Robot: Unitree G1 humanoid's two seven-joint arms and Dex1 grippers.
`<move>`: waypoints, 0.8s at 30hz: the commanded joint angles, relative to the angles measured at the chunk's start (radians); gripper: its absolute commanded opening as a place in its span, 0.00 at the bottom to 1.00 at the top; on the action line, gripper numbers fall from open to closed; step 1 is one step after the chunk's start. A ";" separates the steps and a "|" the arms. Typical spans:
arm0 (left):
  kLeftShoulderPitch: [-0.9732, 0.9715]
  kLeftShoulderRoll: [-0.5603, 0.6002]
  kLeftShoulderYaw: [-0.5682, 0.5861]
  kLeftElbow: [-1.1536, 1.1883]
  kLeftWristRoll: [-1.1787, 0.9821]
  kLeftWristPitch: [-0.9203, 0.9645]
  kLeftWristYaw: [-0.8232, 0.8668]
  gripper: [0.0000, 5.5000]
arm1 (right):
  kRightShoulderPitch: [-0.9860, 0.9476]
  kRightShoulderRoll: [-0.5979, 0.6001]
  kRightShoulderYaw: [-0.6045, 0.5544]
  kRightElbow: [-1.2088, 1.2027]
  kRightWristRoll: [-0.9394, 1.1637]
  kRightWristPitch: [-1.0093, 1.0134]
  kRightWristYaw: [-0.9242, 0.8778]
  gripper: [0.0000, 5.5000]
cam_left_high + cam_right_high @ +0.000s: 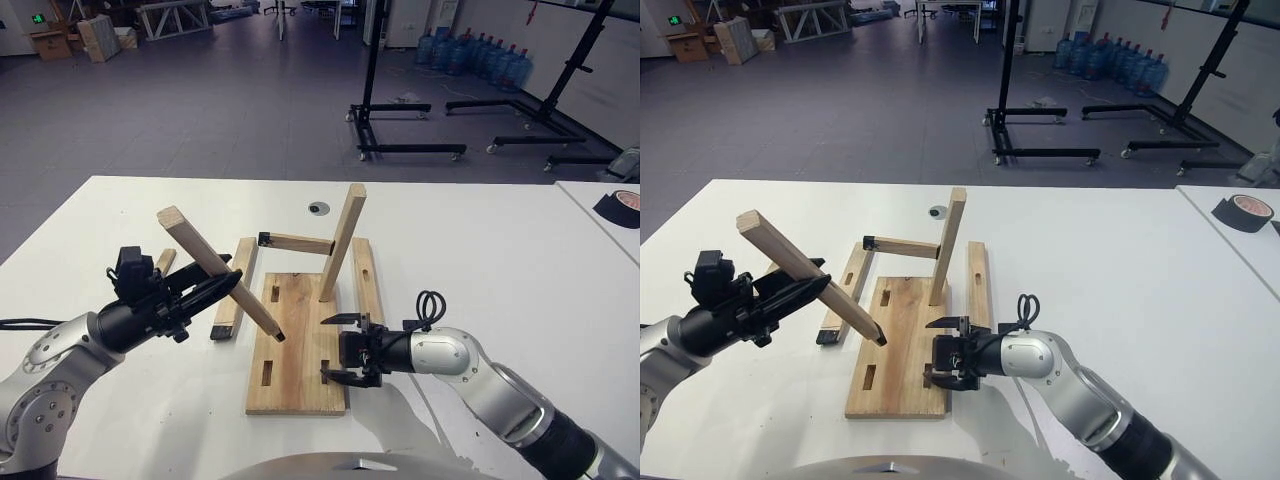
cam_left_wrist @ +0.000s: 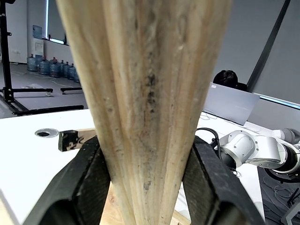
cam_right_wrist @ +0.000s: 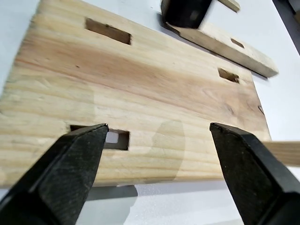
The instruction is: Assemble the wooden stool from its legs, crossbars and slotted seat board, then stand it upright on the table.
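The wooden stool was only partly built. Its seat board lay flat on the white counter. One leg stood up in a far slot, with a crossbar sticking out from it to the left. Two spare legs lay flat, one just left of the board and one along its right side.

The left pincer was squeezed tight on another leg. That leg was tilted, with its low end over the board's left side, near a slot. The right pincer was wide open with nothing in it, at the board's right edge by a near slot.

The tilted leg could miss its slot or get stuck in it. A push might slide the board, since nothing held it down, and that could tip over the standing leg.

No words or labels could be read on the wood.
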 commanded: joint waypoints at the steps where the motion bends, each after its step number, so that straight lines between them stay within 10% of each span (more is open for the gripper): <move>1: -0.014 0.020 -0.011 0.009 0.010 0.011 -0.011 0.36 | 0.020 -0.080 0.047 0.008 -0.069 -0.003 0.080 0.73; 24: -0.147 -0.055 -0.160 0.280 0.295 -0.201 -0.106 0.36 | -0.023 -0.162 -0.016 0.056 -0.014 -0.096 0.246 0.73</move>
